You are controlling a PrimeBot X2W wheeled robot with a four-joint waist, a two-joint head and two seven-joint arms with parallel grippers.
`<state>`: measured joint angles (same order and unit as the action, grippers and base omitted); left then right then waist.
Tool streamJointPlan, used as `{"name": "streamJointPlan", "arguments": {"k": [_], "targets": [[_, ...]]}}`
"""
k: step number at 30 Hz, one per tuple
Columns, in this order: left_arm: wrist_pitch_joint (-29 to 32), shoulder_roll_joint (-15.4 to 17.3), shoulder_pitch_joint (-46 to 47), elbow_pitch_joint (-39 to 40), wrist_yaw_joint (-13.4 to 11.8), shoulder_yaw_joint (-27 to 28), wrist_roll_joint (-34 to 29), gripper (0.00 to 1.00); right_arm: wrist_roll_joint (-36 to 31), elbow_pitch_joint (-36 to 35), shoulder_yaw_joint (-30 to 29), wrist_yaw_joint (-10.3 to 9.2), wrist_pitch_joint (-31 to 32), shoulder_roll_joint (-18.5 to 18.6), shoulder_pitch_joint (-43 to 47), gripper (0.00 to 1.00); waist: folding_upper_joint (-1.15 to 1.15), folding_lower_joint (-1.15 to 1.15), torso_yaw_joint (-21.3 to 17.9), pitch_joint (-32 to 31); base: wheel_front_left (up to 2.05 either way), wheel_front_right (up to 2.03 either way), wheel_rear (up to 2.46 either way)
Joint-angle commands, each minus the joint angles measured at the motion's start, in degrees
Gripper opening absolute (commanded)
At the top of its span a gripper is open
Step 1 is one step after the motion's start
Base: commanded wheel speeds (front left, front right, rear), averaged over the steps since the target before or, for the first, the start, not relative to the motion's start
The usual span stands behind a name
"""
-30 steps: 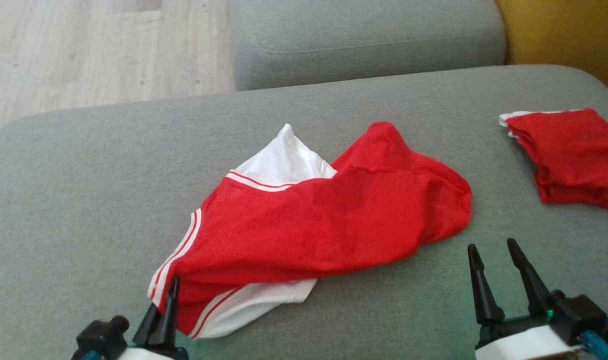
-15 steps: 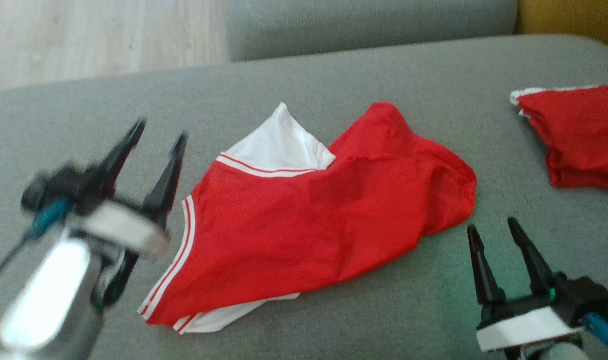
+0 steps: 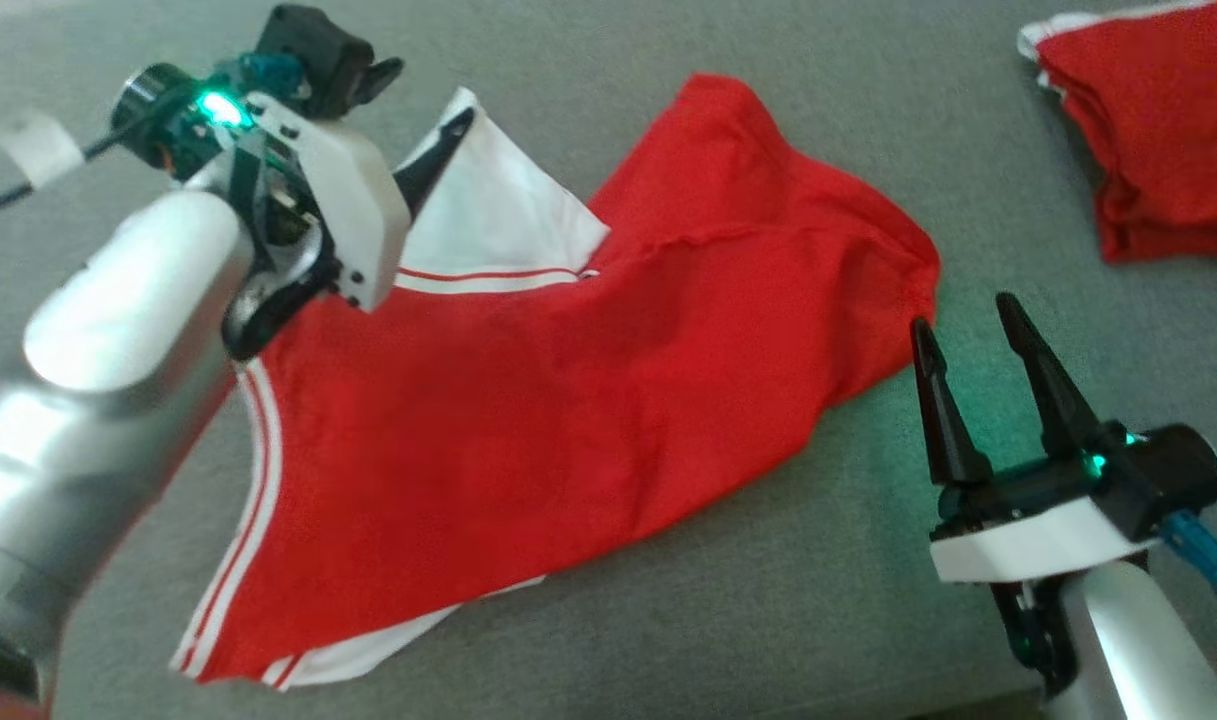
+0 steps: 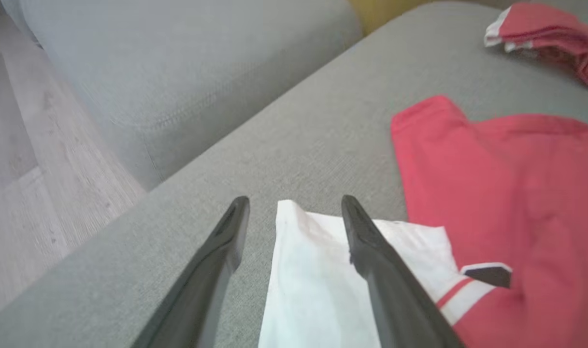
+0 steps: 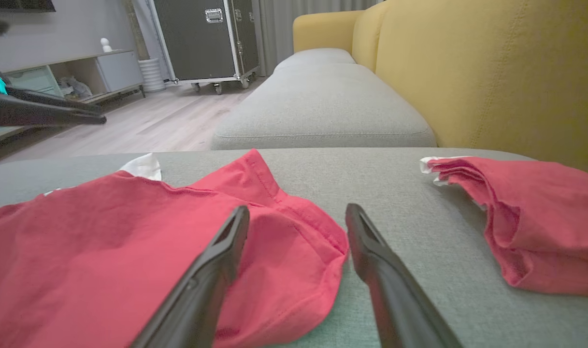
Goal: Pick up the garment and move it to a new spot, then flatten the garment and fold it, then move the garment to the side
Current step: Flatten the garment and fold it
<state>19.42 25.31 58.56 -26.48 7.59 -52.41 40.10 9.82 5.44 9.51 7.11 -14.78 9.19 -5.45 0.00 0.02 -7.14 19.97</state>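
Garment point(image 3: 568, 400) crumpled on cushion point(image 3: 668, 620), not yet flat. Left pincer point(image 4: 294, 205) released, white corner point(image 4: 313, 270) between its fingers, likely for spreading. Right pincer point(image 3: 960, 315) released, red hem point(image 5: 318, 227) just ahead, ready.

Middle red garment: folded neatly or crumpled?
Crumpled: the red garment lies rumpled on the grey cushion, its white corner turned out.

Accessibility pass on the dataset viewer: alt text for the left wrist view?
Left gripper, jaws open, frames the white corner of a red garment lying on a grey sofa cushion. A second, folded red garment sits at the far upper right; wood floor shows at the left.
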Motion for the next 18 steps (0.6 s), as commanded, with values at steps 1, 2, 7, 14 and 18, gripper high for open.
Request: {"name": "streamJointPlan", "arguments": {"k": [1,2,7,14,18], "targets": [[0.56,2.34,4.84,-1.17,-0.11,0.2,1.31,1.0,0.51,-1.5,1.52,0.37,-0.22,0.53,-1.55,1.0,0.0,-0.02,-2.97,3.0,0.0,0.0,0.0],[0.6,2.49,5.87,-2.59,-0.11,-0.91,2.06,1.0,0.57,-1.43,1.73,0.37,-0.22,0.43,-1.92,1.0,0.0,-0.02,-3.45,3.43,0.0,0.0,0.0],[-0.08,2.67,9.44,-7.42,-0.11,-6.03,5.62,1.0,0.78,-1.08,2.09,0.37,-0.22,-0.09,-3.14,1.0,0.0,-0.02,-5.23,4.85,0.0,0.0,0.0],[-0.54,2.68,13.17,-14.44,-0.1,-10.67,7.32,1.0,0.91,-1.07,2.35,0.37,-0.22,-0.56,-3.9,1.0,0.0,-0.02,-6.36,6.19,0.0,0.0,0.0],[0.19,2.22,13.32,-16.21,-0.1,-11.82,10.55,1.0,0.85,-1.0,2.32,0.37,-0.22,-0.76,-3.93,1.0,0.0,-0.02,-6.49,6.3,0.0,0.0,0.0]]}}
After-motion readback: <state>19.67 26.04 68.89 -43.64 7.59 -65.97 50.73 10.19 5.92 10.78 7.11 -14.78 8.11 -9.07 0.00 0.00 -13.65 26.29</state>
